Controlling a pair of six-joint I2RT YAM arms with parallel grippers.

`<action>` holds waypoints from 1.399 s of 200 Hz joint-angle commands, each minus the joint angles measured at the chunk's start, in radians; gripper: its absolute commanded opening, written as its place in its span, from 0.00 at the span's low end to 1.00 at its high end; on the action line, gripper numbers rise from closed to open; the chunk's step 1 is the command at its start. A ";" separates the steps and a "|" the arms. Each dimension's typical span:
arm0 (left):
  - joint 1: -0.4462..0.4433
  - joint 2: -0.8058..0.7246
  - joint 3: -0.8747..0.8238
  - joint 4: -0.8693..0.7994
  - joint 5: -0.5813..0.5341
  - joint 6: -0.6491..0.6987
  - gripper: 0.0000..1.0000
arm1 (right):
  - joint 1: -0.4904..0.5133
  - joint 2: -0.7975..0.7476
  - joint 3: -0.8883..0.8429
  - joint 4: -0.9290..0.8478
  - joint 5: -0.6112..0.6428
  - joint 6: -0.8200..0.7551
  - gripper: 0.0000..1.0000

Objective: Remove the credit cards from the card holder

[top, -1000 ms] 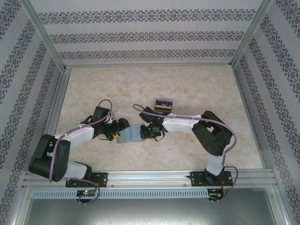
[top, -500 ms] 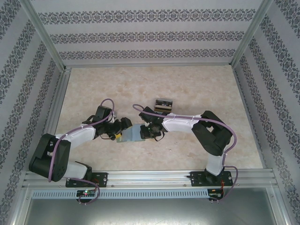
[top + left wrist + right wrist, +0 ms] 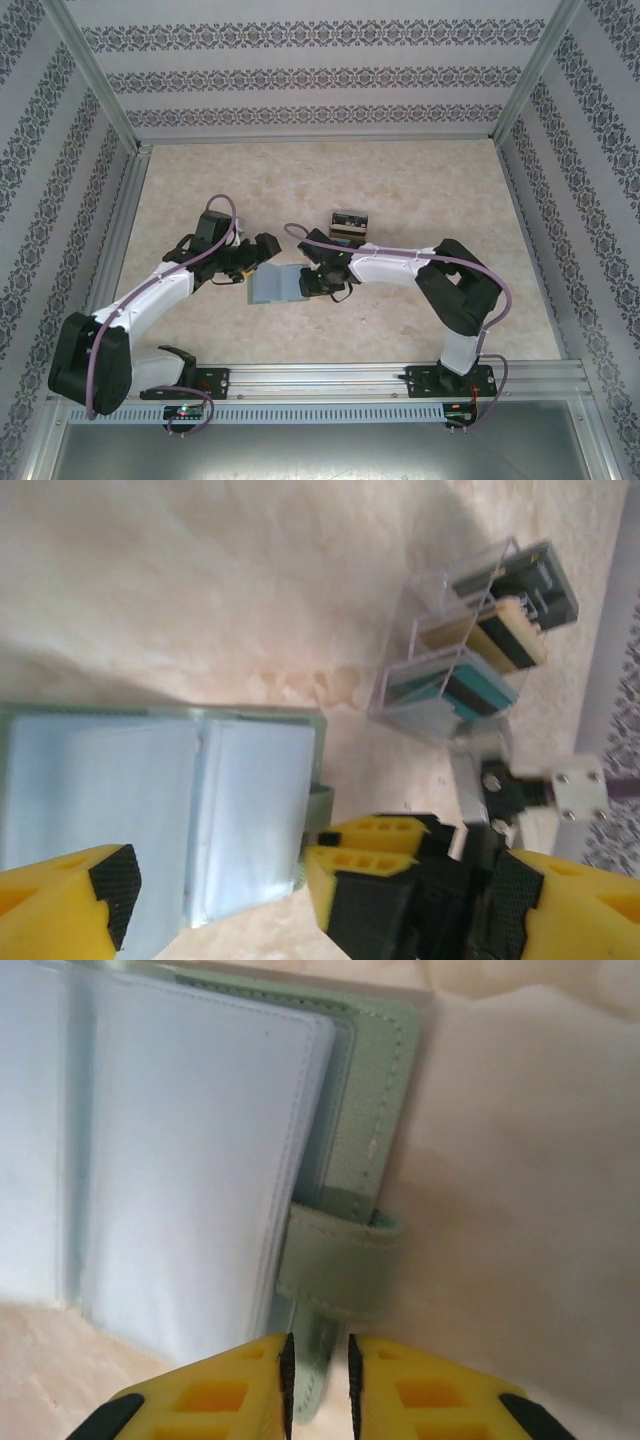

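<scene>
The card holder (image 3: 276, 286) lies open on the table, its two pale grey-blue panels (image 3: 150, 810) facing up and a green cover with a strap (image 3: 340, 1265) at the right edge. My right gripper (image 3: 318, 1380) is part open over that green edge (image 3: 310, 1400); in the top view it (image 3: 308, 283) sits at the holder's right side. My left gripper (image 3: 258, 262) hovers open over the holder's left and back side, with nothing between its fingers (image 3: 115, 880). The credit cards, black (image 3: 515, 580), tan-gold (image 3: 480, 630) and teal-green (image 3: 450, 685), stand in a clear rack.
The clear rack (image 3: 348, 224) stands just behind the right gripper. Patterned walls and metal rails (image 3: 110, 250) enclose the table. Open tabletop (image 3: 400, 180) lies toward the back and right.
My left gripper has lifted off the holder's left edge, moved back and opened wider. The holder has stayed in place. The right arm has hardly moved.
</scene>
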 commanded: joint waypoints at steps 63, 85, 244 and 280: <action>0.045 -0.197 0.104 -0.236 -0.555 0.167 0.99 | -0.117 -0.574 -0.165 -0.057 0.384 -0.125 0.51; 0.047 -0.199 0.126 -0.240 -0.640 0.225 0.99 | -0.198 -0.713 -0.231 -0.046 0.427 -0.173 0.68; 0.320 0.173 -0.227 0.730 -0.755 0.632 0.99 | -0.840 -0.598 -0.678 0.846 0.485 -0.566 0.98; 0.340 0.289 -0.177 0.823 -0.631 0.710 0.99 | -0.875 -0.408 -0.606 0.984 0.367 -0.552 0.98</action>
